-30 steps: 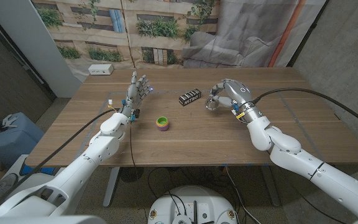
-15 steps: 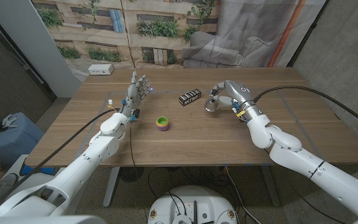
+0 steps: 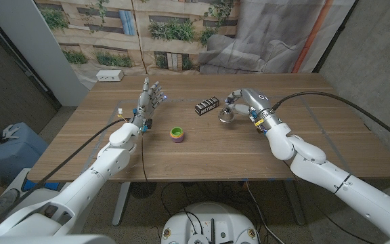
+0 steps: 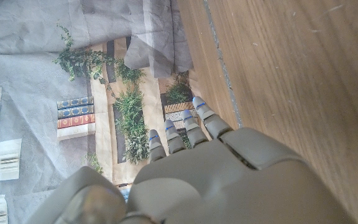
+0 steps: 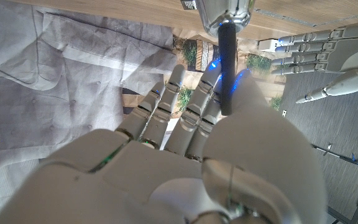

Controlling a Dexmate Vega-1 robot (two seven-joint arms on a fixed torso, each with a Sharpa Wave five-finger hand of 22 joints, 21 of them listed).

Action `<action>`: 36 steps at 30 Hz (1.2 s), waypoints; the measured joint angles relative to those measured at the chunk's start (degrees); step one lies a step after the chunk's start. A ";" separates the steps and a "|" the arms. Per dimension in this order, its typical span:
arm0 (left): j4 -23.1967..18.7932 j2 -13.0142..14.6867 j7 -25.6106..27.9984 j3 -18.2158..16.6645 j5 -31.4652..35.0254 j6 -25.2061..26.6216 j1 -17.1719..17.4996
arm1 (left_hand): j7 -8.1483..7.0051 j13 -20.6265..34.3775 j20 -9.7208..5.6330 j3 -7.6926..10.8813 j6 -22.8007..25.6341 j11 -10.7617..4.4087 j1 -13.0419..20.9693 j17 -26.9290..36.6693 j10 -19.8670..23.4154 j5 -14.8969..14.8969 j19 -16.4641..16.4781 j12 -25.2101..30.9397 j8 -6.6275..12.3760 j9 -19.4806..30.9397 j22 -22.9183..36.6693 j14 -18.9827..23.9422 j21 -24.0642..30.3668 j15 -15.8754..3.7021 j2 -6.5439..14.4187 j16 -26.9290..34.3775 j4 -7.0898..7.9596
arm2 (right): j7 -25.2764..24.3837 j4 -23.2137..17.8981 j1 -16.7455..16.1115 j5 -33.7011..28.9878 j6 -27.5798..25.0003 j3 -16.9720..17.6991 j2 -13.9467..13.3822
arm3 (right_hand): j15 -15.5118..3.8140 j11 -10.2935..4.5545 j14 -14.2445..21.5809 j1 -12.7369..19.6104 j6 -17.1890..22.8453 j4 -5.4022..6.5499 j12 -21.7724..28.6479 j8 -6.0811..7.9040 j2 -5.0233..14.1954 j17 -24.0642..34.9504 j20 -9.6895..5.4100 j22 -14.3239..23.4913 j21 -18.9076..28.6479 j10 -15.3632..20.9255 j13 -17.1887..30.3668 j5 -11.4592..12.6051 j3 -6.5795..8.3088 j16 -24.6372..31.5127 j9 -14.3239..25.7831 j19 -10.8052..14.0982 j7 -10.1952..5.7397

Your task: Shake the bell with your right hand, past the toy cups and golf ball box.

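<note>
Counting one shiny silver metal bell with a black stick handle [image 3: 227, 114], one small black rectangular golf ball box with white lettering [image 3: 207, 106], one little stack of toy cups, green inside with purple outside [image 3: 176, 133], one white rectangular power strip [image 3: 110, 76] at the far corner, one long wooden table [image 3: 202, 152], and two pale grey robot hands: left [image 3: 150, 97], right [image 3: 249, 103].

Head camera high, looking down; wrist cameras close — both show backdrop.
</note>
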 measured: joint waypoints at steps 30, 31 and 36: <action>0.02 -0.01 -0.05 0.01 0.00 0.00 -0.02 | 0.00 0.00 0.00 0.00 0.00 0.00 0.00 0.00 0.00 0.00 0.00 0.00 0.00 0.00 0.00 0.00 0.00 0.00 0.00 0.00 0.00 | 7.01 -1.41 3.84 -3.15 -5.38 -4.96 2.89 | 0.01 0.00 -0.01 -0.98 -0.20 0.31 -0.20 -0.22 -0.23 0.01 -0.30 0.00 0.00 0.00 -0.02 0.23 -0.31 -0.47 -0.14 0.30 0.20; 0.02 -0.01 -0.05 0.01 0.00 0.00 -0.02 | 0.00 0.00 0.00 0.00 0.00 0.00 0.00 0.00 0.00 0.00 0.00 0.00 0.00 0.00 0.00 0.00 0.00 0.00 0.00 0.00 0.00 | 7.13 -1.34 3.95 -3.23 -5.50 -5.09 2.98 | 0.01 0.00 -0.01 -0.98 -0.20 0.31 -0.41 -0.22 -0.23 0.01 -0.30 0.00 0.00 0.00 -0.02 0.23 -0.31 -0.47 -0.14 0.30 0.20; 0.05 0.00 -0.05 0.01 0.00 0.00 -0.02 | 0.00 0.00 0.00 0.00 0.00 0.00 0.00 0.00 0.00 0.00 0.00 0.00 0.00 0.00 0.00 0.00 0.00 0.00 0.00 0.00 0.00 | 7.85 -0.83 4.63 -3.73 -6.24 -5.96 3.59 | 0.01 0.00 -0.01 -0.99 -0.20 0.31 -0.42 -0.22 -0.22 0.01 -0.09 0.00 0.00 0.00 -0.03 0.23 -0.31 -0.47 -0.13 0.09 0.20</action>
